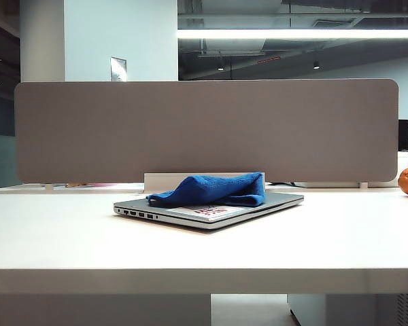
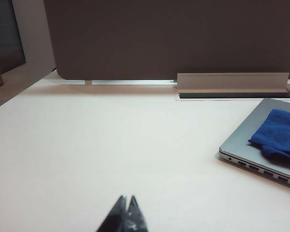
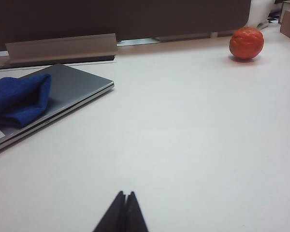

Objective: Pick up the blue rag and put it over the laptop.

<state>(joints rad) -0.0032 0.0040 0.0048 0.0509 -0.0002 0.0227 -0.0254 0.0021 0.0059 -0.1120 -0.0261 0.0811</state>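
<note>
The blue rag lies bunched on the lid of the closed silver laptop in the middle of the white table; a white-and-red sticker shows in front of it. The left wrist view has the laptop with the blue rag on it, far from my left gripper, which is shut and empty over bare table. In the right wrist view the laptop carries the blue rag; my right gripper is shut and empty, well away from it. Neither gripper shows in the exterior view.
A grey divider panel stands along the table's far edge, with a raised cable flap behind the laptop. An orange ball rests at the far right of the table.
</note>
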